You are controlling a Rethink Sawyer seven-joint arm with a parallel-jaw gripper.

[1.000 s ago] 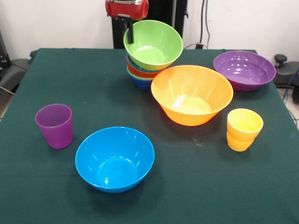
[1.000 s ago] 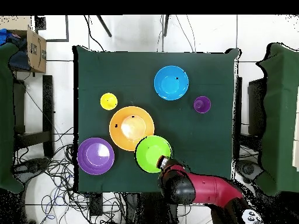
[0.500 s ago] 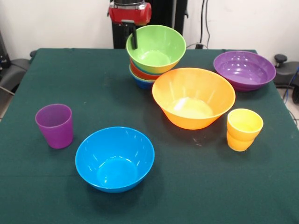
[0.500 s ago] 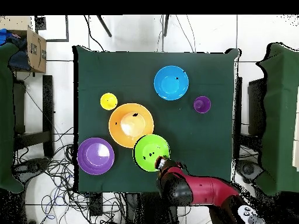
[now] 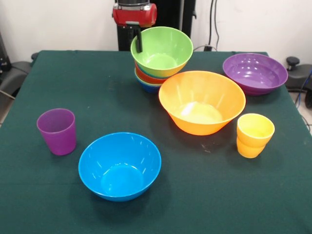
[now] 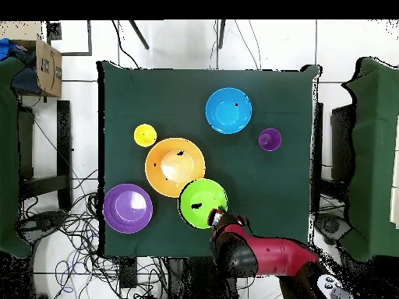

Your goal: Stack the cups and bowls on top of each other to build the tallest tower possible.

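The tower point(image 5: 147, 79) stands at the table's far side: small red-orange and blue bowls nested, with the large green bowl point(image 5: 163, 51) point(image 6: 203, 203) on top, tilted. My gripper point(image 5: 138, 41) point(image 6: 219, 214) is shut on the green bowl's left rim, and one black finger point(image 5: 138, 43) shows inside it. A large orange bowl point(image 5: 201, 102) point(image 6: 175, 167) sits right beside the tower. The large blue bowl point(image 5: 119, 165) point(image 6: 228, 110) sits near the front. The purple cup point(image 5: 57, 130) point(image 6: 270, 139) stands at the left, the yellow cup point(image 5: 255, 135) point(image 6: 145, 135) at the right.
A wide shallow purple bowl point(image 5: 254, 73) point(image 6: 128, 208) rests at the far right corner of the green-covered table point(image 5: 97, 83). Cables lie on the floor around the table in the overhead view.
The green bowl has come down from a steeper tilt onto the stack, shifting with my gripper. In the last half second it moved only slightly left. The large orange bowl also shifted slightly toward the front. Nothing else moved.
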